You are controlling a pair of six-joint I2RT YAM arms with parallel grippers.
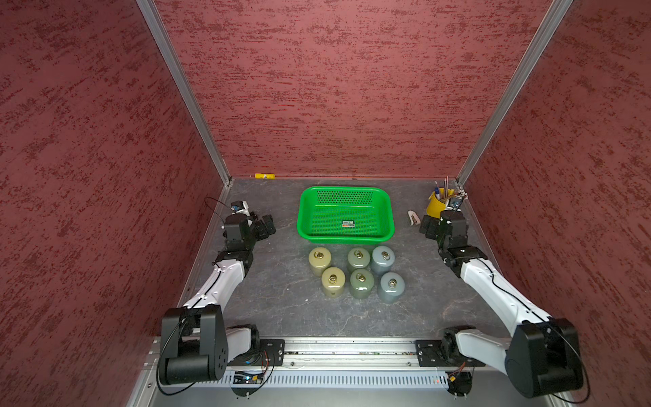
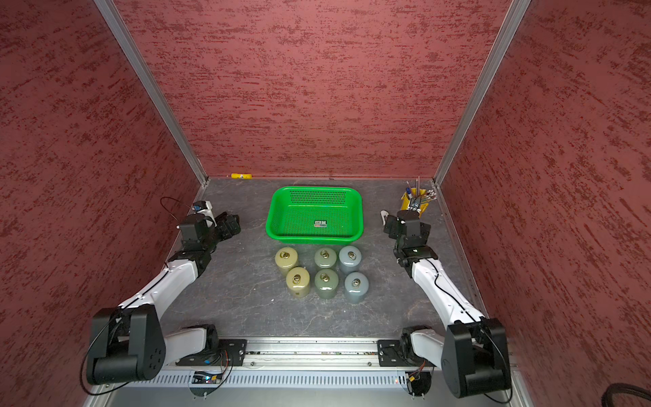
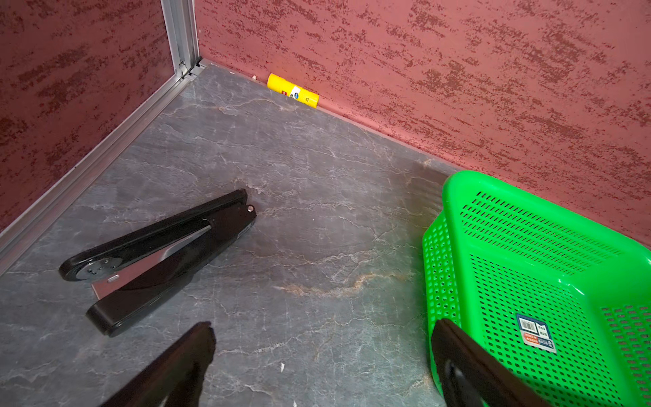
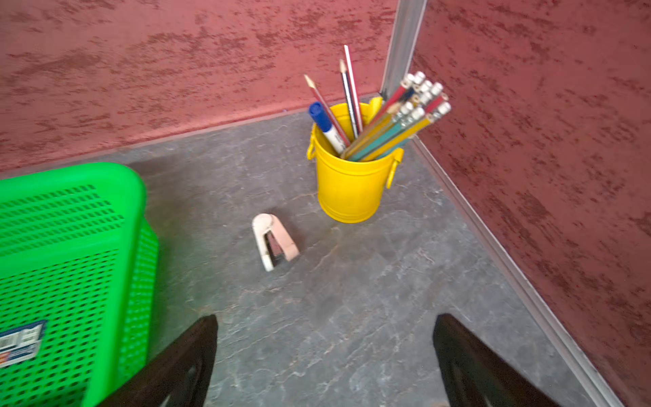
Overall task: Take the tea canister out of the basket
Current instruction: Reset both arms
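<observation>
Effectively done: basket (image 1: 324, 222) empty, canisters (image 1: 361, 282) stand lower in frame on the desk (image 1: 281, 310). Left tool (image 3: 324, 327) and right tool (image 4: 327, 319) released, holding nothing; any retreat should avoid clipping the canisters.

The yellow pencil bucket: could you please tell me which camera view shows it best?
The right wrist view: the yellow pencil bucket stands close and whole, its pencils and marker clear. In both top views it is small, in the far corner, partly hidden behind the right arm. The left wrist view misses it.
</observation>
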